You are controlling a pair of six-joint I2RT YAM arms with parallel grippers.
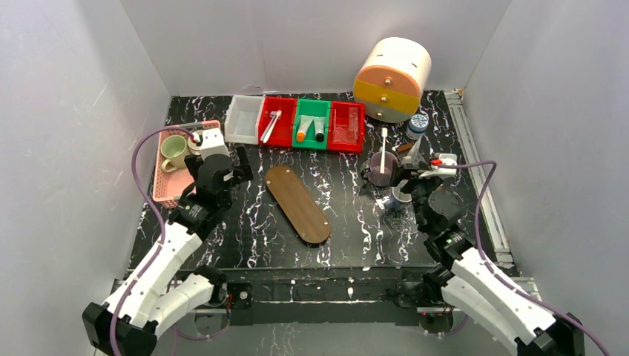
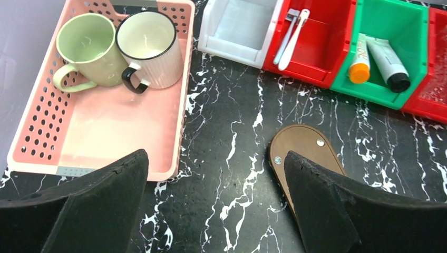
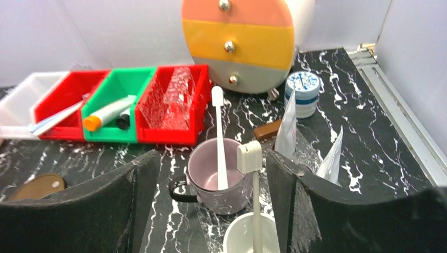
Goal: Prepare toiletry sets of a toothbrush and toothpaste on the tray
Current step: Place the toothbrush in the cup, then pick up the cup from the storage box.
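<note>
Two toothbrushes (image 2: 292,34) lay side by side in the left red bin (image 2: 316,58), their long axes slanting from its near-left up to its far-right; which ends carried the bristles, I could not tell. Next door in the green bin (image 2: 416,31) lay the orange-capped tube (image 2: 360,58) and the dark-capped tube (image 2: 389,63). Both had their caps toward the near side of the bench (image 1: 356,245), tails close together at the back. Print ran down both tubes, too small to read.

Over on the right, a third toothbrush (image 3: 219,137) stood almost upright in the purple mug (image 3: 211,190), leaning on its rim. A fourth toothbrush (image 3: 255,205) stood straight up in the white cup (image 3: 237,237), blocky end on top.

And the right tool (image 3: 211,158) was spread wide, gripping nothing. That fourth brush rose between its fingers, just beside the right-hand one, with a sliver of gap showing.

The left tool (image 2: 215,158) gaped as wide as could be, empty too, hanging over bare bench between the pink basket (image 2: 31,132) and the end of the tray (image 1: 298,203). That wooden oval tray sat mid-bench, its long axis running diagonally from far-left to near-right, well apart from the bins and from both cups.

A green mug (image 2: 87,47) and a ribbed white mug (image 2: 150,47) sat in the basket. The blue-lidded jar (image 3: 301,92) carried a label, unreadable.
</note>
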